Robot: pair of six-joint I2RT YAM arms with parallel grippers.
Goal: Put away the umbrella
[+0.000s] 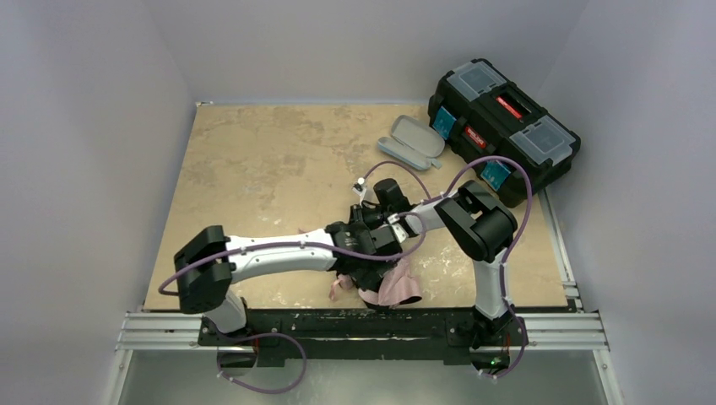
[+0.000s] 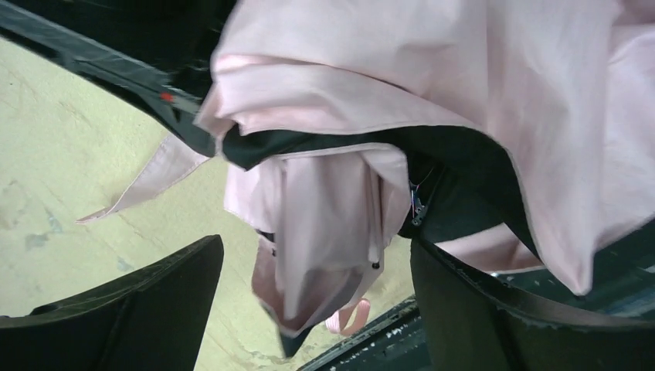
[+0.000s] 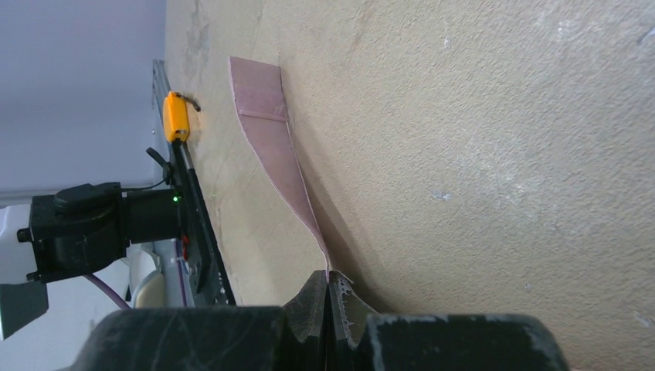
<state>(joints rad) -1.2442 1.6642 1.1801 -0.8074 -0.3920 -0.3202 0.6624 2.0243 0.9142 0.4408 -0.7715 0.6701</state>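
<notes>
Right gripper [image 3: 328, 300] clamped on strap [image 3: 266, 131], left gripper [image 2: 317, 255] spread at umbrella [image 2: 463, 77]; I'd tension strap, then regather loose folds.

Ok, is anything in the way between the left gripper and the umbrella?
Nothing visible. In the left wrist view the left gripper is open, one finger on each side of the umbrella's folded pink bundle, with no other thing between. The right gripper is shut on its strap.
</notes>
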